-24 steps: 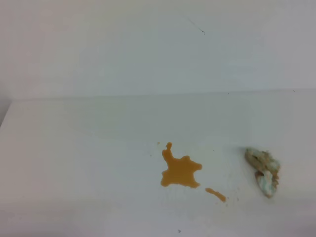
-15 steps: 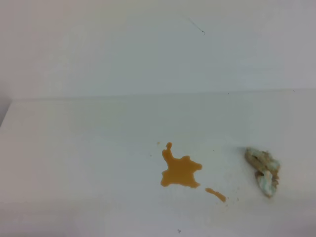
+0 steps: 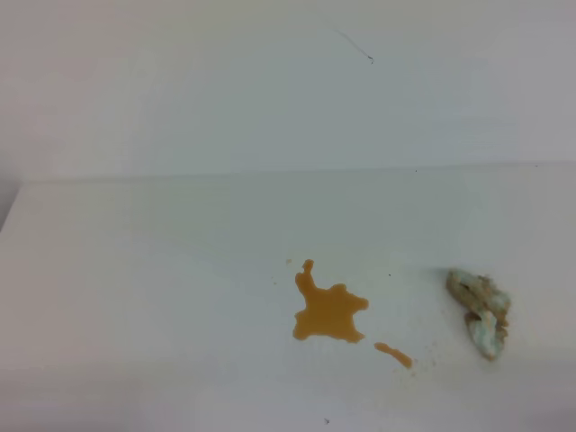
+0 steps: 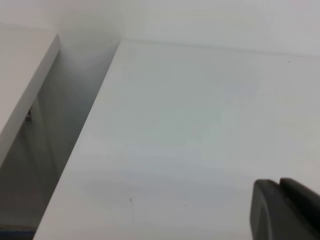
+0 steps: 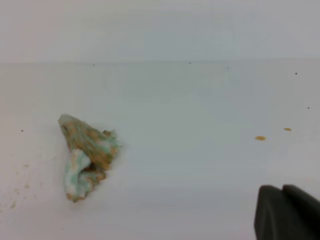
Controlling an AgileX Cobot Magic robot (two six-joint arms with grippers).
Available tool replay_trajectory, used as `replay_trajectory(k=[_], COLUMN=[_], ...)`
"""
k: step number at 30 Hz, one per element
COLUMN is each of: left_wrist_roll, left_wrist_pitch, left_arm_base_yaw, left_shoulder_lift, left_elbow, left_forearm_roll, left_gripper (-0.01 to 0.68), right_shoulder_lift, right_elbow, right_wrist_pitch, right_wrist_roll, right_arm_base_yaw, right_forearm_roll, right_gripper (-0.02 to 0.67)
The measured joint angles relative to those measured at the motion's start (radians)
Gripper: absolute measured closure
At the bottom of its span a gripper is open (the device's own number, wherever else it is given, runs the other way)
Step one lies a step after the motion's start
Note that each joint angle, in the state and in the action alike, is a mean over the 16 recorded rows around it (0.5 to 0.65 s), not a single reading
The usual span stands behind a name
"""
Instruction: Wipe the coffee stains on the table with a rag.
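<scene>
White counter (image 3: 135,297), wide and flat, with a white wall (image 3: 270,90) standing behind it. Coffee stains (image 3: 328,310) near the middle of the counter from the high view — one orange-brown blob with bumpy arms, plus a small streak just beside it on the lower right. Rag (image 3: 480,312) lying well to the right of the stains, not touching them, a lumpy little bundle, whitish and pale green with brown blotches. Same rag (image 5: 85,155) on the left side of the right wrist view, resting on the counter, with two tiny tan drops (image 5: 260,138) far off to its right. Right claw (image 5: 287,212) only a dark corner at the bottom right, apart from the rag, holding nothing — open or closed, cannot tell. Left claw (image 4: 285,210) also just a dark corner over bare counter near its left edge, nothing in it — cannot tell how wide.
</scene>
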Motion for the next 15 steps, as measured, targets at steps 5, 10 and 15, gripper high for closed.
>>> replay_trajectory(k=[5,10,15], left_wrist_roll=[0.0,0.0,0.0], left_wrist_pitch=[0.0,0.0,0.0], left_arm_base_yaw=[0.0,0.0,0.0], left_shoulder_lift=[0.0,0.0,0.0], left_elbow=[0.0,0.0,0.0], left_forearm_roll=[0.0,0.0,0.0], left_gripper=[0.672,0.671,0.67], right_shoulder_lift=[0.0,0.0,0.0], right_elbow=[0.0,0.0,0.0], right_wrist_pitch=[0.0,0.0,0.0], right_wrist_roll=[0.0,0.0,0.0], right_arm_base_yaw=[0.0,0.0,0.0], right_forearm_roll=[0.0,0.0,0.0], right_gripper=[0.651,0.651,0.651])
